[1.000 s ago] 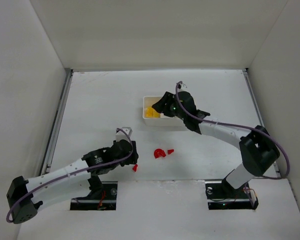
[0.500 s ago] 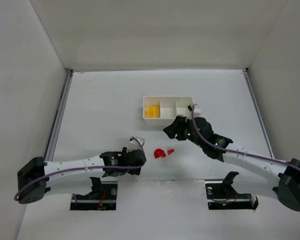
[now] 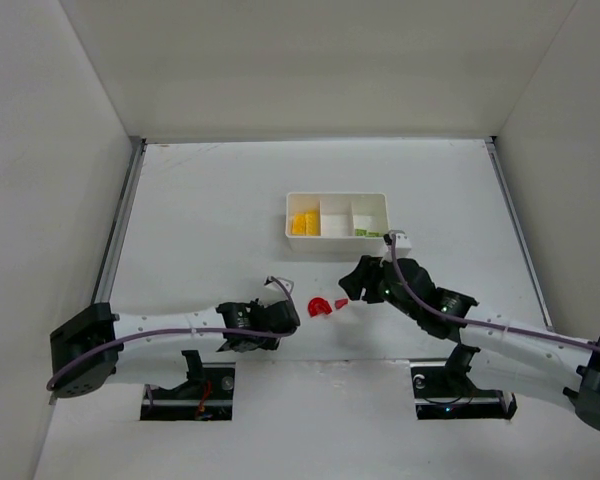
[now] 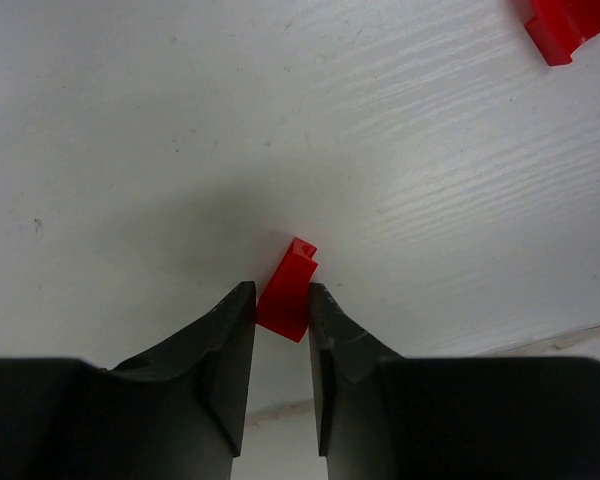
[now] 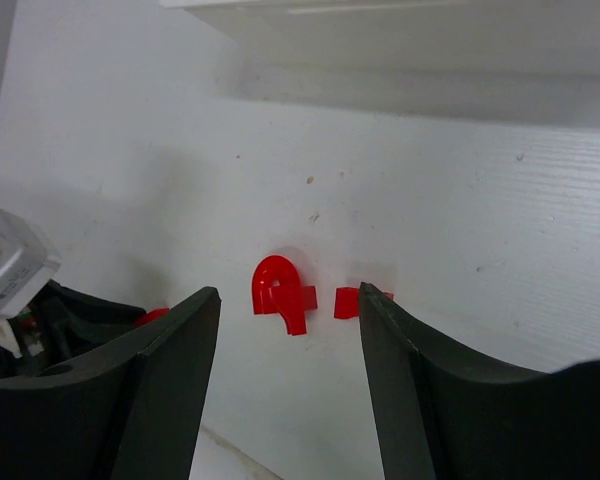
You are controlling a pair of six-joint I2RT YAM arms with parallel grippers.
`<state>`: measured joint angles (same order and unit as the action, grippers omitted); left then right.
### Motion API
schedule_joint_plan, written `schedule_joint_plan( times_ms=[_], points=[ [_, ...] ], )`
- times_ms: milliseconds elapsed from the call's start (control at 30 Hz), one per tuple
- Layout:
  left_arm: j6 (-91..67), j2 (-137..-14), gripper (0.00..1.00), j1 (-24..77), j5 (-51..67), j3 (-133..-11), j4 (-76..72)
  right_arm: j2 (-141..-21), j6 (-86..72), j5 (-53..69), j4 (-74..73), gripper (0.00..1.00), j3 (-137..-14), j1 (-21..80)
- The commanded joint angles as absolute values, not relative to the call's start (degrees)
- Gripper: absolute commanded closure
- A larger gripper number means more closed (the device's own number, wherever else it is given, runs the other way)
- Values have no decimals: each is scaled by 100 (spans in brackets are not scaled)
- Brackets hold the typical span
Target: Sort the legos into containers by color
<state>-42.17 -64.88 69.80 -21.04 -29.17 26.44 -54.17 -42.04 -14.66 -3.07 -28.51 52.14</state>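
Left gripper (image 4: 280, 298) down low, clamped on red wedge (image 4: 291, 280); right gripper (image 5: 288, 300) spread above half-disc (image 5: 276, 284).

Our top camera sits above and behind the arm bases, looking down over the whole counter (image 3: 210, 200) with the white tray (image 3: 337, 194) mid-frame. Our left wrist camera is pressed close to the counter, well on the near side of the tray, looking past the left fingers (image 4: 225, 360) at a red wedge (image 4: 288, 292). Our right wrist camera rides higher, facing the red pieces between the right fingers, with the tray's near wall along the top edge. It and the top view share the red half-disc (image 3: 320, 307) on the tray's near side.
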Motion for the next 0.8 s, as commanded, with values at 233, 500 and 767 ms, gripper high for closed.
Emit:
schedule_joint_plan(
  times_ms=[233,500,767],
  points=[
    [-4537,-6110,89,6606,-2540,-3549,2839,-5150,-4228,-1608,-281,37,-2637,5119],
    [-3121,-6396,87,5121,-2286,-5421,1119,-5115,-4236,-1679,-255,37,-2514,5032],
    [-2610,-9401,86,4311,-1320,-7828,395,-5142,-4377,-1793,-308,38,-2426,5058]
  ],
)
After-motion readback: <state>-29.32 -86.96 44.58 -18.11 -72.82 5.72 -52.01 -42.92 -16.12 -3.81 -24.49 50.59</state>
